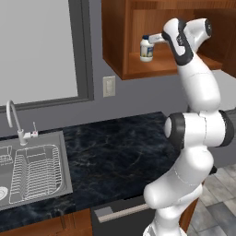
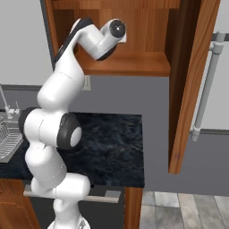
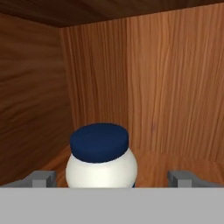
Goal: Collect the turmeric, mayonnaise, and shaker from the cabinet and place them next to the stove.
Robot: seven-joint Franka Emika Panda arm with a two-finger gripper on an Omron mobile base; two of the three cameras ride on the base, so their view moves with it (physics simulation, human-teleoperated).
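The mayonnaise (image 1: pixel 146 49), a squat white jar with a dark blue lid, stands on the floor of the reddish-brown cabinet (image 1: pixel 138 70) near its left wall. My gripper (image 1: pixel 152 40) reaches into the cabinet at the jar's level. In the hand view the mayonnaise (image 3: pixel 101 158) sits between my gripper's (image 3: pixel 111 178) two fingertips (image 3: pixel 42 178), closer to the left one, with a gap on each side. The gripper is open and touches nothing. Behind the jar is the cabinet's bare wood back wall (image 3: pixel 157 87). The turmeric, the shaker and the stove are out of view.
The cabinet's open door (image 2: pixel 192 85) hangs to the right of my arm. Below lies a black marble counter (image 1: pixel 115 152) with a steel sink (image 1: pixel 64 156) and faucet (image 1: pixel 14 120) at the left. A wall outlet (image 1: pixel 109 86) sits under the cabinet.
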